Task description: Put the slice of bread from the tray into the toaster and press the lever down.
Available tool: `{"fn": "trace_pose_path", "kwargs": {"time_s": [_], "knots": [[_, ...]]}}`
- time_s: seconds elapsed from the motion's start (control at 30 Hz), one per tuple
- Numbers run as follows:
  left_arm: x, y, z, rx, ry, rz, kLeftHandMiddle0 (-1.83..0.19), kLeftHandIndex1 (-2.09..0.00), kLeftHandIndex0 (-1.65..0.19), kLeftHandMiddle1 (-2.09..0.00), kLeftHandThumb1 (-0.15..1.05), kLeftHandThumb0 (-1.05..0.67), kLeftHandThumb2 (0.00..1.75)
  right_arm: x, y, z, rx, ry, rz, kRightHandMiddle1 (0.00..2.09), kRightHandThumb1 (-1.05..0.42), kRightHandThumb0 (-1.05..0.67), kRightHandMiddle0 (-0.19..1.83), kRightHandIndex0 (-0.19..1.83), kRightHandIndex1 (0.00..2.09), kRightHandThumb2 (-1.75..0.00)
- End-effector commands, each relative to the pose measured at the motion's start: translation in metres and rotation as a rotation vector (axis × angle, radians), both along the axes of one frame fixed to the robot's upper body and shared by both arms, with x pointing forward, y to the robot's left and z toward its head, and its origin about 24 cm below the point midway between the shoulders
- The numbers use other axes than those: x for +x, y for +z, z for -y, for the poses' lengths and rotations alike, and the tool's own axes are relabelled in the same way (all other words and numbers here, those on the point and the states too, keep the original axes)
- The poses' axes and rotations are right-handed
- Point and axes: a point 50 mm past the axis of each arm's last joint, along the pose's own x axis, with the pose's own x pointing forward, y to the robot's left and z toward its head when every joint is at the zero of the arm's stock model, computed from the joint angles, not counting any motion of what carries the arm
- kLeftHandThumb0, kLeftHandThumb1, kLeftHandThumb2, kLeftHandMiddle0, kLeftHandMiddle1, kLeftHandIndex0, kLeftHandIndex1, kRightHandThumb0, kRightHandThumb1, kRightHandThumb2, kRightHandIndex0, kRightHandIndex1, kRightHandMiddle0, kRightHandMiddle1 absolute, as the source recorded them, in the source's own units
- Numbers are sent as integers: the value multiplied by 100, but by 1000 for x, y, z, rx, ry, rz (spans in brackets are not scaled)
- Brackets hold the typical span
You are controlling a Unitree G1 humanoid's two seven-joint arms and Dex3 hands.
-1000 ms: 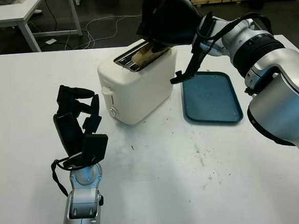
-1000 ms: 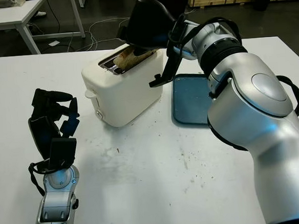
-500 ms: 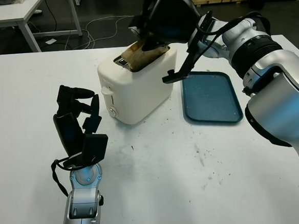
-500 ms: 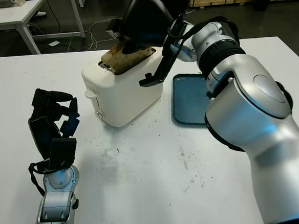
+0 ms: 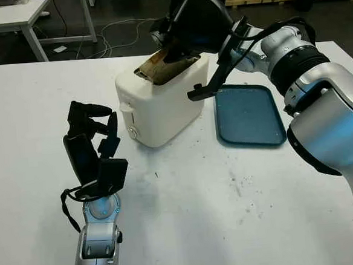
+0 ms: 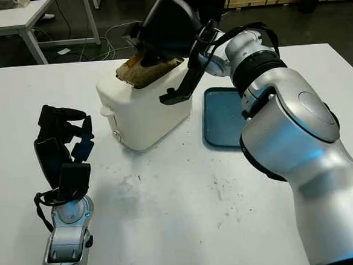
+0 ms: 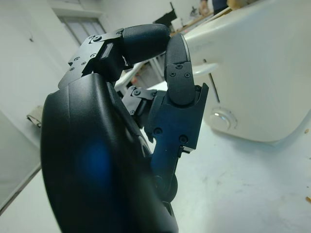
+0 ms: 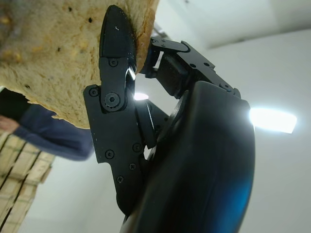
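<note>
White table (image 5: 189, 228): right hand (image 5: 187, 24) upper centre, pinching bread (image 5: 159, 64), now lifted, tilted across toaster (image 5: 162, 103) slot, not seated; left hand (image 5: 92, 144) lower left, fingers curled, empty.

Slice of bread (image 5: 160, 66): browned, dark crust, tilted, lower edge in the toaster's top slot, upper part sticking out; upper centre of the left eye view, held by the right hand (image 5: 184, 29), a finger (image 8: 114, 63) pressed on its porous crumb

Toaster (image 5: 162, 103): white, boxy, upright, set at an angle, left of centre; side lever (image 5: 125, 107) raised, round knob (image 5: 132, 132) beneath

Tray (image 5: 250, 115): dark blue, rectangular, flat, crumbs only, just right of the toaster
</note>
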Motion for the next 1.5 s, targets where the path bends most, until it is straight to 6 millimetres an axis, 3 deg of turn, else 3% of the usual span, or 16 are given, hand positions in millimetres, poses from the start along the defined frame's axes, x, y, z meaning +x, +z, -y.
{"fn": "trace_pose_path", "kwargs": {"time_s": [0.0, 0.1, 0.13, 0.17, 0.37, 0.57, 0.7, 0.77, 0.87, 0.97, 1.07, 1.13, 1.2, 1.3, 1.37, 1.47], "knots": [[0, 1, 2, -9, 0, 3, -66, -166, -40, -175, 92, -44, 38, 4, -3, 5, -75, -83, -47, 103, -92, -70, 77, 74, 143, -20], [0, 1, 3, -6, -4, 8, -66, -167, -40, -175, 92, -44, 38, 9, -2, 8, -181, -175, -67, 28, -92, -78, 72, 39, 89, -13], [0, 1, 3, -5, -6, 9, -67, -167, -40, -175, 92, -44, 38, 10, -1, 9, -190, -192, -74, 12, -91, -79, 65, 31, 65, -6], [0, 1, 3, -7, -7, 8, -67, -167, -40, -175, 92, -44, 38, 10, 0, 9, -192, -202, -79, 6, -90, -78, 59, 26, 55, -3], [0, 1, 3, -12, -9, 0, -67, -168, -40, -175, 92, -44, 39, 12, 7, 12, -202, -235, -55, 0, -86, -77, 40, 2, 36, 0], [0, 0, 4, -16, -9, 0, -68, -170, -39, -175, 92, -43, 38, 13, 16, 15, -165, -263, -36, 1, -84, -79, 31, 0, 21, 0], [0, 0, 4, -9, -6, 3, -69, -172, -39, -175, 92, -43, 38, 14, 35, 17, -39, -293, -36, 0, -79, -79, 27, 0, 11, 0], [-1, 0, 3, -10, -6, 3, -69, -172, -39, -175, 92, -43, 38, 14, 46, 19, 52, -307, -53, 0, -77, -74, 22, 0, 6, 0], [0, 0, 3, -14, -10, 3, -68, -172, -39, -175, 92, -43, 38, 11, 66, 28, 346, -242, -65, 2, -75, -63, 23, 5, 9, 0], [0, -1, 4, -7, -14, 5, -68, -171, -39, -175, 92, -43, 38, 5, 68, 46, 794, -104, -115, 5, -79, -47, 38, 5, 49, -2], [1, -1, 4, -5, -18, 5, -68, -170, -39, -175, 92, -42, 38, 4, 38, 67, 1299, -4, -261, 18, -90, -43, 67, 39, 86, -3], [2, 0, 3, -2, -16, 2, -67, -169, -39, -175, 92, -42, 38, 4, 5, 82, 1436, -8, -379, 23, -91, -43, 75, 52, 95, -6], [3, 2, 2, 17, -12, 1, -67, -169, -40, -175, 92, -42, 37, -3, -35, 97, 1449, -48, -469, 17, -92, -35, 83, 76, 77, -12], [5, 4, -2, 69, -28, 15, -67, -166, -40, -175, 92, -40, 39, -21, -87, 112, 1491, -65, -597, 9, -92, -33, 89, 87, 57, -19], [8, 6, -5, 88, -41, 11, -68, -163, -40, -175, 92, -41, 40, -42, -116, 120, 1532, -58, -644, 5, -92, -34, 91, 90, 43, -23], [13, 10, -9, 140, -48, 3, -71, -136, -51, -175, 92, -43, 35, -81, -145, 126, 1531, -61, -647, 4, -92, -40, 95, 97, 36, -32]]}}
